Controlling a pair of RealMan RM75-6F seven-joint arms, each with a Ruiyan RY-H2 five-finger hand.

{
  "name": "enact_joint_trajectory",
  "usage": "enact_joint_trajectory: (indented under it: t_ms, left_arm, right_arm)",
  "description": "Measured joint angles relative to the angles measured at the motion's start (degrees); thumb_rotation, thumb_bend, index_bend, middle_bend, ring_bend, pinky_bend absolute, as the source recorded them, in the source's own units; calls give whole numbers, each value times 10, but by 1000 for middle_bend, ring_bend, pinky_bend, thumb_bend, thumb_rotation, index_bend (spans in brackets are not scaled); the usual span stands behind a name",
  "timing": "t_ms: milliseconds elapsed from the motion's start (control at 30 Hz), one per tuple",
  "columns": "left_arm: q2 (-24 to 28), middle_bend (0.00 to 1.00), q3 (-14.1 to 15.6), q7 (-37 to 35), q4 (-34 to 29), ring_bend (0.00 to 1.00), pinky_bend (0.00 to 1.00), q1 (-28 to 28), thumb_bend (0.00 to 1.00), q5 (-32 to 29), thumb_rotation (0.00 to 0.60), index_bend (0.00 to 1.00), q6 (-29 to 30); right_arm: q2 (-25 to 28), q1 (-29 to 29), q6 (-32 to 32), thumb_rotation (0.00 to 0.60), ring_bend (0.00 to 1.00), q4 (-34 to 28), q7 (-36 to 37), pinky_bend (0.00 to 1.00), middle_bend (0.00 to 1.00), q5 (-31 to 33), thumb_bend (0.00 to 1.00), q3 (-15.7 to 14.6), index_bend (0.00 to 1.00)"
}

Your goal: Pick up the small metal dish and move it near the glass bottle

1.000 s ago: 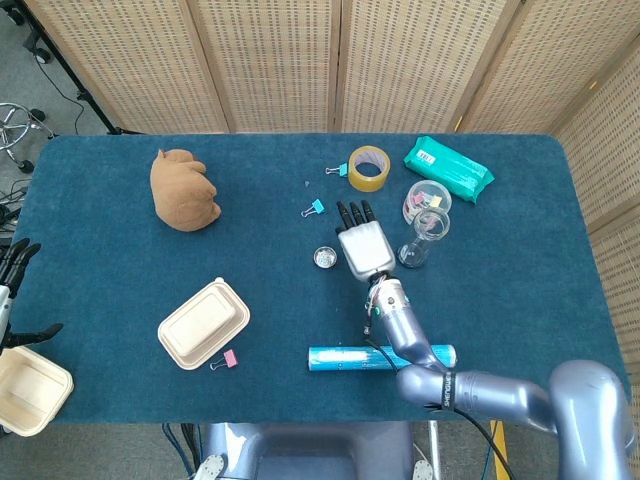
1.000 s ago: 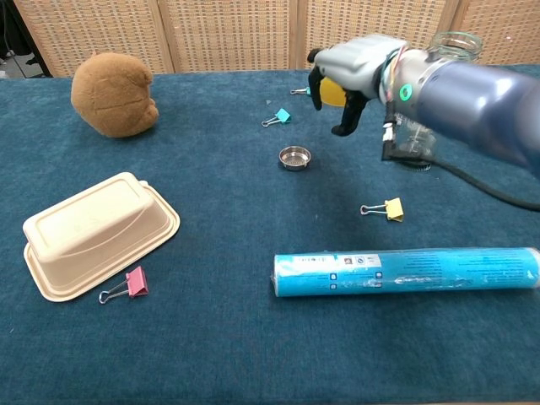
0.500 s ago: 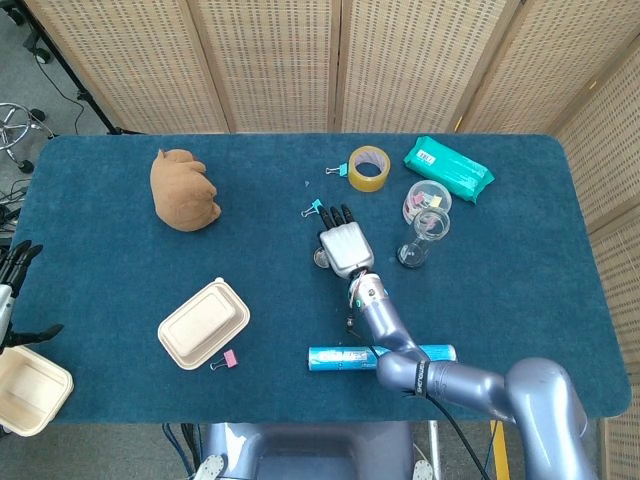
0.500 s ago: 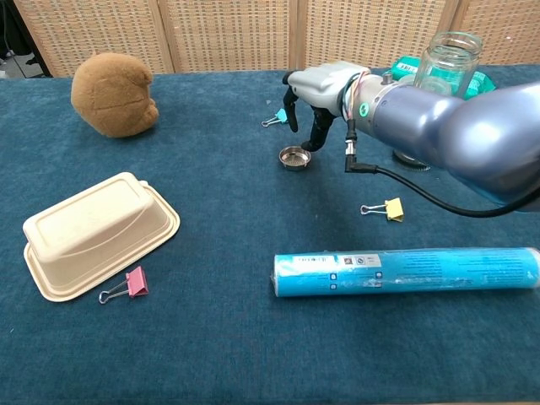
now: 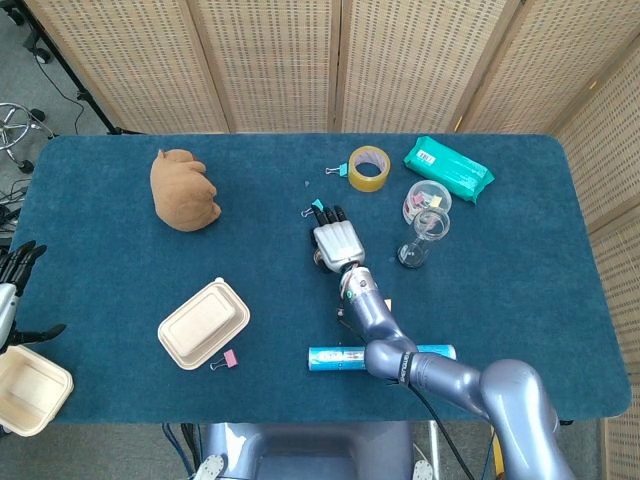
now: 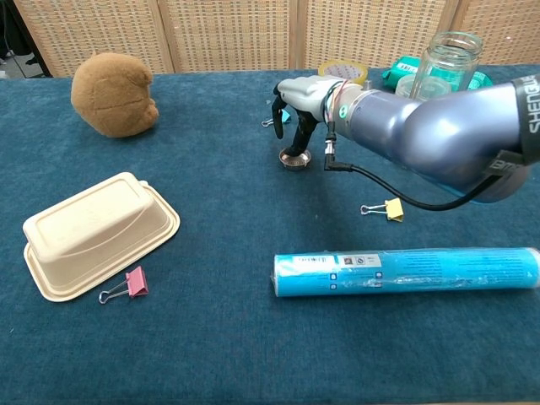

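Grasp step is judged to be in hand, not yet completed. The right hand [image 6: 297,99] is positioned directly over the small metal dish [image 6: 294,159], fingers pointed down at its rim; in the head view the dish is almost fully covered by the hand [image 5: 334,243]. Whether the fingers are actually clamped on the dish cannot be told: contact at the rim is suggested in the chest view, but the dish is seen resting flat on the table [image 6: 211,337], so no lift is shown. The dish is located near table centre, just beside a blue binder clip [image 6: 281,116], and apart from the glass bottle [image 6: 449,61], which stands to its right next to a clear tub [image 5: 426,202] and near the tape roll [image 5: 368,167]. Next move is judged to call for a firm pinch on the thin rim, a straight lift, then a carry to the right, with the yellow clip [image 6: 390,208] and the bottle itself to be avoided on set-down. The left hand [image 5: 14,290] is parked off the table's left edge, fingers apart, nothing held.
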Motion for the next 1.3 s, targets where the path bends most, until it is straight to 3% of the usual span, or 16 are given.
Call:
enact_joint_trajectory:
  t_ms: [233, 433, 767, 1300]
  left_arm:
    - [1, 0, -3, -4, 4, 0, 0, -2, 0, -9, 600, 0, -6]
    - [1, 0, -4, -6, 2, 0, 0, -5, 0, -11, 600, 0, -11]
    - [1, 0, -5, -3, 3, 0, 0, -9, 0, -14, 600, 0, -17]
    - [2, 0, -3, -5, 2, 0, 0, -10, 0, -11, 600, 0, -19]
  right_arm:
    - [-23, 11, -20, 600, 0, 53, 25, 0, 0, -5, 439, 2, 473]
    - [-33, 14, -42, 600, 0, 87, 55, 0, 0, -15, 447, 3, 487]
    - [-34, 10, -49, 600, 0, 94, 70, 0, 0, -33, 450, -5, 555]
    - [-23, -1, -34, 600, 0, 76, 78, 0, 0, -50, 602, -8, 627]
